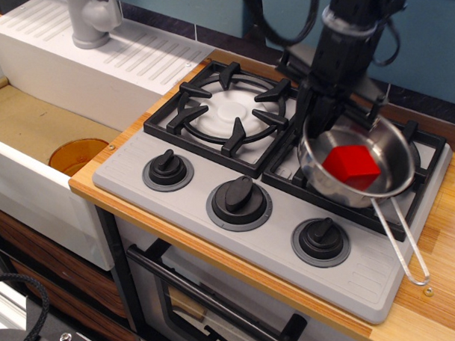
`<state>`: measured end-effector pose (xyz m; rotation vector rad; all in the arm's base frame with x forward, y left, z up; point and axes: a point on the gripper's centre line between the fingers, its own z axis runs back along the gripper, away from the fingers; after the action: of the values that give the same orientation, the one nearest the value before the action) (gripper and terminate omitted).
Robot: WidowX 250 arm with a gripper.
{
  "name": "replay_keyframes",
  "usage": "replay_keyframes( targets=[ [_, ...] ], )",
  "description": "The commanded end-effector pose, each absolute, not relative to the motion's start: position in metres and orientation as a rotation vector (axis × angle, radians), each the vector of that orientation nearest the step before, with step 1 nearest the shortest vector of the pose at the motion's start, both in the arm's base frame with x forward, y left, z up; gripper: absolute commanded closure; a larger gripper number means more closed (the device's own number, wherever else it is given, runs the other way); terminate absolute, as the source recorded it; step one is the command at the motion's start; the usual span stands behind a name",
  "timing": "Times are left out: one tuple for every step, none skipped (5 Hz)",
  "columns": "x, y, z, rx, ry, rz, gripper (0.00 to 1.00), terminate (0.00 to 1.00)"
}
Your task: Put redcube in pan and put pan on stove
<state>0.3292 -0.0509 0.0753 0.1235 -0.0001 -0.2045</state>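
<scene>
Tool (316, 127) clamped on pan (389, 157) rim, pan tilted over right stove (174, 202) burner, redcube (351, 166) inside

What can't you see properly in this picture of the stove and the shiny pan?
- Gripper: its fingertips dip behind the pan rim, so open or shut is unclear.
- Right burner grate: mostly covered by the pan.
- Redcube: its underside is hidden inside the pan.
- Arm's top: cut off by the upper edge.
- Faucet: its top is cut off too.
</scene>
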Motion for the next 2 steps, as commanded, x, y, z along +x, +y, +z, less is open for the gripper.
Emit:
replay_keyframes(
  targets=[
    [0.341, -0.038, 0.132, 0.157, -0.077, -0.236, 1.00, 0.00],
    [0.344, -0.023, 0.142, 0.175, -0.072, -0.260, 1.00, 0.00]
  ],
)
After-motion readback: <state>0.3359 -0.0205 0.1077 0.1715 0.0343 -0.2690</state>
